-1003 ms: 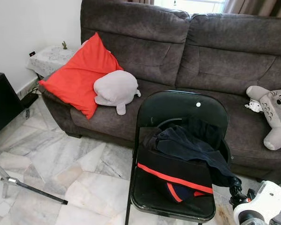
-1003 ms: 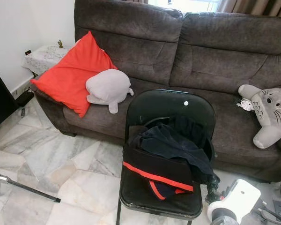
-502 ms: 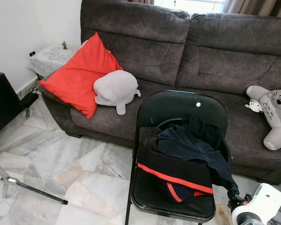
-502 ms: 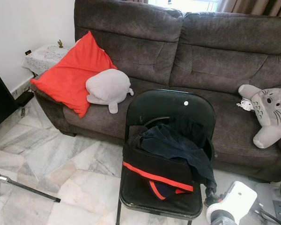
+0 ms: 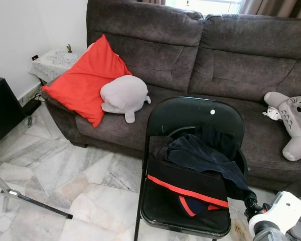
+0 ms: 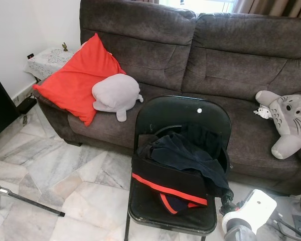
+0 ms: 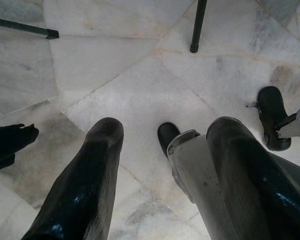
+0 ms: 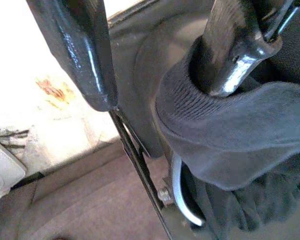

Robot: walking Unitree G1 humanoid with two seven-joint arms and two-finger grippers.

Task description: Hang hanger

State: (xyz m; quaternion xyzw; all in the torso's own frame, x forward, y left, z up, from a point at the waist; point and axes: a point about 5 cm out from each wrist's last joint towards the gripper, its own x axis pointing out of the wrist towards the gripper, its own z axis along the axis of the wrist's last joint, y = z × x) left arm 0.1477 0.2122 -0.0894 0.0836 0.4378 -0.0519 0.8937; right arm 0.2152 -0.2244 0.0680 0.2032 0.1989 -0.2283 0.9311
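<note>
— Where were your hands at that moment?

— My left gripper point(image 7: 167, 127) hung idle over the marble floor point(image 7: 115, 75), its fingers spread and holding nothing. My right gripper point(image 5: 251, 205) was low at the right edge of the folding chair point(image 5: 190, 108). Its fingers point(image 8: 75, 45) were apart too, not closed on anything, but one of them had gone inside a knitted cuff point(image 8: 190, 115) of the dark garment point(image 5: 200, 155).

— And the hanger?

— I could not make it out. The black curved piece point(image 5: 176, 131) that rose from the pile, just under the chair back, was the rounded rear edge of the seat.

— How would you do the step well, then?

— In my opinion I first needed to free the finger from the cuff, slowly, or the whole garment would be dragged off the seat. After that I should look for the hanger, and close on that and not on cloth. The sofa point(image 5: 241, 65) behind offered no rail, so a place for hanging had to be found elsewhere
</note>
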